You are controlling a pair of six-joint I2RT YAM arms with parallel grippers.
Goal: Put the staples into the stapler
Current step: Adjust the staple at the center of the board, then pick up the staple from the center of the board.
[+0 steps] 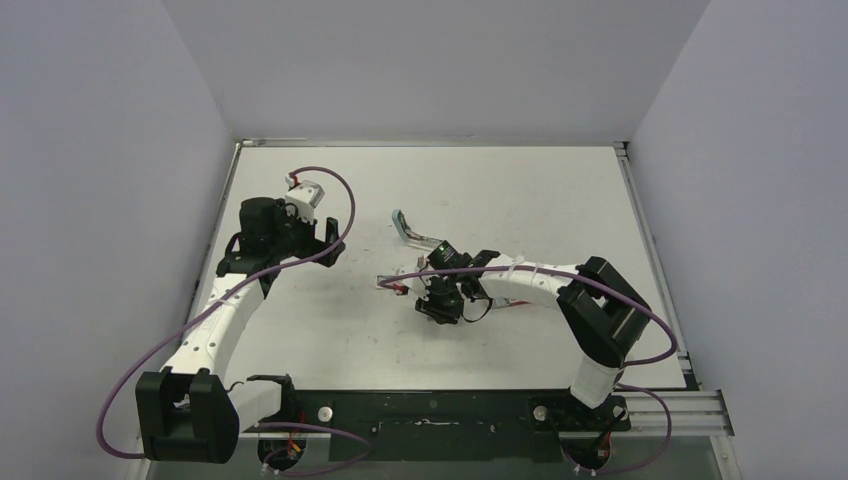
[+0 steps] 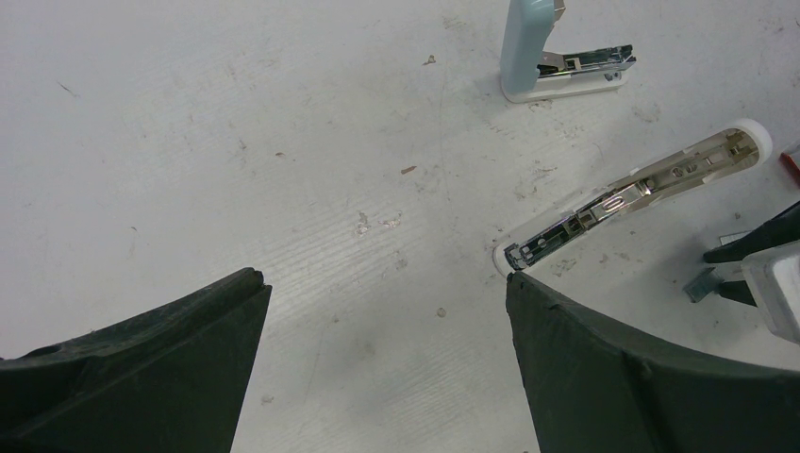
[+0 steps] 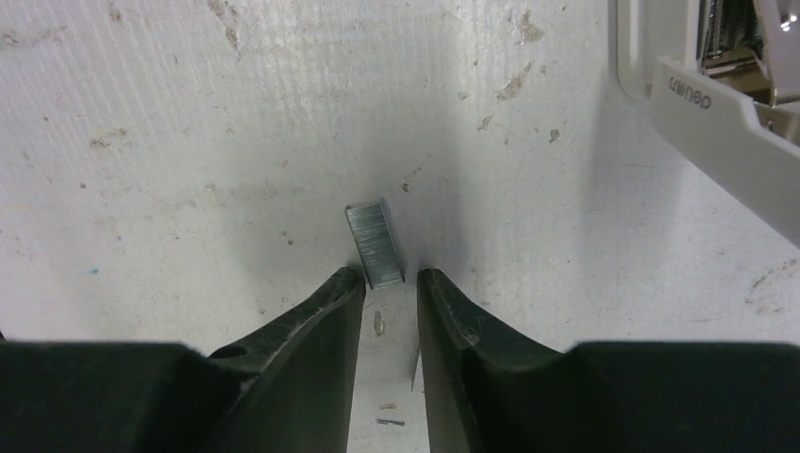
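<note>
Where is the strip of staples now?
In the right wrist view, the strip of staples lies on the table just beyond the right gripper, the stapler to its upper right.

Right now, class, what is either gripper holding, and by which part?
Left gripper: nothing. Right gripper flanks the near end of the staples; whether it grips cannot be told.
</note>
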